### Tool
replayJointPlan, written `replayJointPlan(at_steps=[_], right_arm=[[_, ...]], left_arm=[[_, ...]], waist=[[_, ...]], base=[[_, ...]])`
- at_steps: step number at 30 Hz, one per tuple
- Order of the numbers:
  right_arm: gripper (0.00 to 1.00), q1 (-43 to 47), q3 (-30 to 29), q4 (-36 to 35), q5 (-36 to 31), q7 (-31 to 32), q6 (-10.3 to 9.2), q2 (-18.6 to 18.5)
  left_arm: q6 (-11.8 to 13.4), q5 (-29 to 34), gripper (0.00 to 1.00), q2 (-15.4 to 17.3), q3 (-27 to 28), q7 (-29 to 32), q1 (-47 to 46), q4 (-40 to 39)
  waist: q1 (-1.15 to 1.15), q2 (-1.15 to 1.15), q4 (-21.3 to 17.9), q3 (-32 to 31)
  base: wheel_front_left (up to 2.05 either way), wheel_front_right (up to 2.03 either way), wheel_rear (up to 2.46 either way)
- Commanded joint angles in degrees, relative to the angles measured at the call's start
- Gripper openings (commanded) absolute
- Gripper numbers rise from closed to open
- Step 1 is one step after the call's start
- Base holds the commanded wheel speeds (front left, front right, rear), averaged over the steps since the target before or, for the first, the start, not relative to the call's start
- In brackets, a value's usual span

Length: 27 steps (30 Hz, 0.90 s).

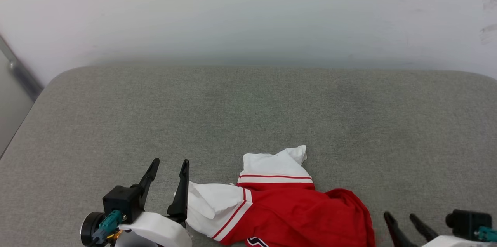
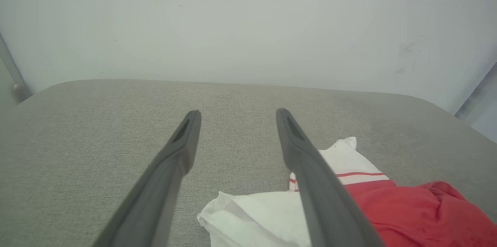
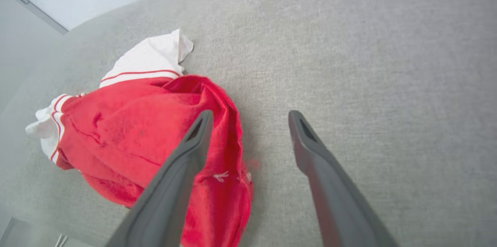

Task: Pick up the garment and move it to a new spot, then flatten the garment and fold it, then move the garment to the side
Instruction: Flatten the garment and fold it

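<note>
Head view, entry: one garment (image 1: 295,212), a red jersey with white sleeves and red-and-white striped trim, lying in a crumpled heap near the front edge of the grey cloth-covered table (image 1: 248,115). One white sleeve points toward the back, the other toward the left claw (image 1: 171,161). A scrap of black lettering shows at the bottom edge. Left claw: fingers spread and empty, with its inner finger just beside the nearer white sleeve; the left wrist view cannot settle whether they touch. Right claw (image 1: 400,216): fingers spread and empty, set at the red hem side of the heap. In the right wrist view one finger crosses in front of the red cloth and pinches nothing. Step in hand, as judged: nothing is flattened or folded, so this is either the pick-up or the start of the spreading. Next move calls for the right claw to close on the end of the back white sleeve, while the left stays open. Containers: none in this lot; the garment rests straight on the table.
</note>
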Motion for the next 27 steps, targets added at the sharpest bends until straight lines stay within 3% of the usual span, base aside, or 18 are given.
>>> replayJointPlan(at_steps=[1,4,9,19,27], right_arm=[[1.00,-1.4,-0.9,-0.6,-0.6,-1.7,-0.02,0.0],[1.00,-3.7,-2.5,-0.7,-0.7,-3.7,-0.02,-0.1],[1.00,-11.1,-1.4,2.2,-0.5,-0.9,-0.02,-2.9],[1.00,-31.2,10.9,14.7,3.5,14.5,-0.02,-9.9],[1.00,-44.7,22.4,27.1,6.6,16.5,-0.03,-10.7]], left_arm=[[0.3,-0.2,1.00,0.3,0.0,0.0,0.7,-0.1],[0.4,-0.2,1.00,0.3,0.1,-0.1,0.5,-0.3],[0.4,0.0,1.00,0.0,-0.1,-0.1,-0.5,-0.5],[-1.2,1.1,1.00,-1.1,-1.0,-0.5,-5.1,-0.5],[-3.0,1.4,1.00,-2.8,-1.2,-1.5,-8.9,1.0]], waist=[[0.00,0.00,-0.1,-0.1],[0.00,0.00,-0.1,-0.2],[0.00,0.00,0.2,0.4],[0.00,0.00,4.0,6.5],[0.00,0.00,6.9,11.3]], base=[[0.00,0.00,0.00],[0.00,0.00,0.00],[0.00,0.00,0.00],[0.00,0.00,0.00],[0.00,0.00,0.00]])
